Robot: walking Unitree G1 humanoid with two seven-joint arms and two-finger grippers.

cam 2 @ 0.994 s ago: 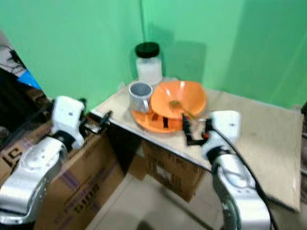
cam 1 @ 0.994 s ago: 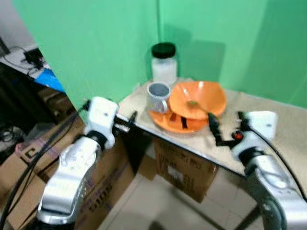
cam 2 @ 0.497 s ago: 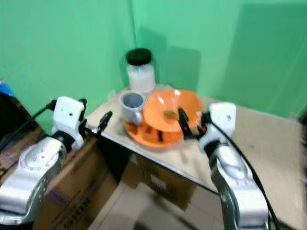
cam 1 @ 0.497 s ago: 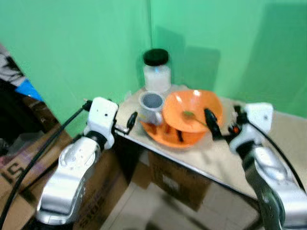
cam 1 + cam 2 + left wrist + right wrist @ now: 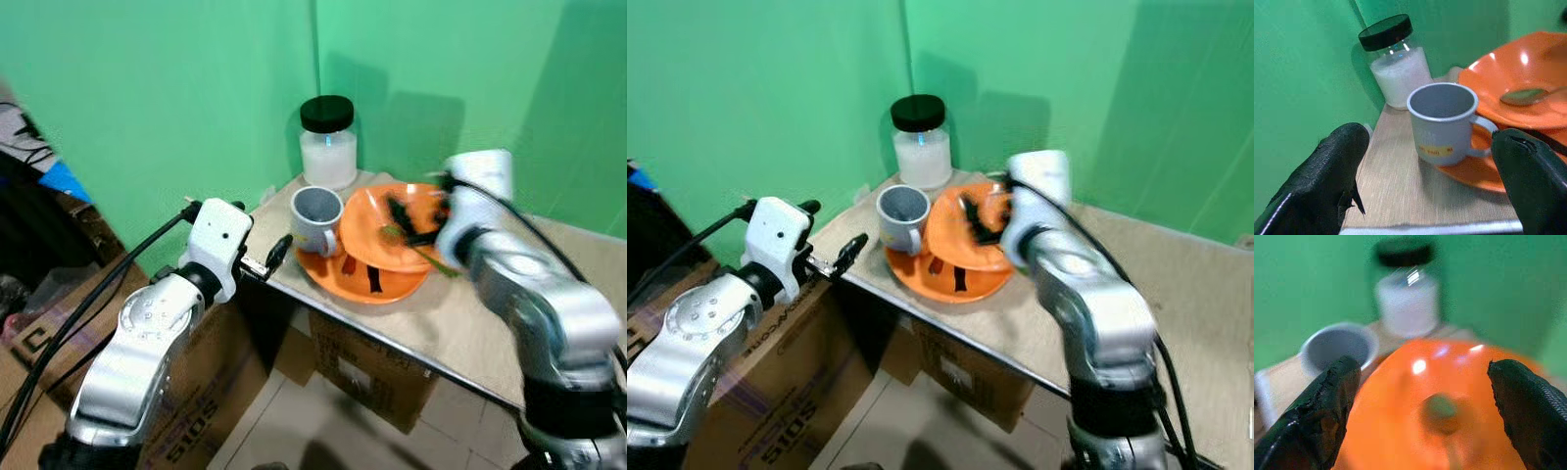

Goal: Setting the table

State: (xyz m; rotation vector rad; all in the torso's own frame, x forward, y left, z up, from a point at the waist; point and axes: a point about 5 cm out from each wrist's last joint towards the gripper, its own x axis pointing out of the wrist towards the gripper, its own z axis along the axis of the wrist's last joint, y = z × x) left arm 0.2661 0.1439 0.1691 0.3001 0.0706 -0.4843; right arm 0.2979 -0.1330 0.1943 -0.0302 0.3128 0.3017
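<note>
A grey mug (image 5: pixel 318 217) stands on the table's near-left corner, touching an orange plate (image 5: pixel 359 279). An orange bowl (image 5: pixel 400 231) rests tilted on that plate, with a spoon (image 5: pixel 1527 95) lying in it. Behind them is a white-filled jar (image 5: pixel 326 142) with a black lid. My left gripper (image 5: pixel 279 252) hovers open at the table's corner, pointing at the mug (image 5: pixel 1444 123). Over the bowl's middle hangs my right gripper (image 5: pixel 411 223), open, its fingers apart above the bowl (image 5: pixel 1449 431) and spoon head (image 5: pixel 1437 409).
The wooden table (image 5: pixel 470 313) stands against a green wall (image 5: pixel 196 88). Cardboard boxes sit beneath it (image 5: pixel 377 367) and at the left by my arm (image 5: pixel 191 392). Cables and clutter lie at the far left (image 5: pixel 29 147).
My right arm has swung in from the table's front edge to above the orange bowl. My left gripper has edged closer to the mug. The camera has shifted a little.
</note>
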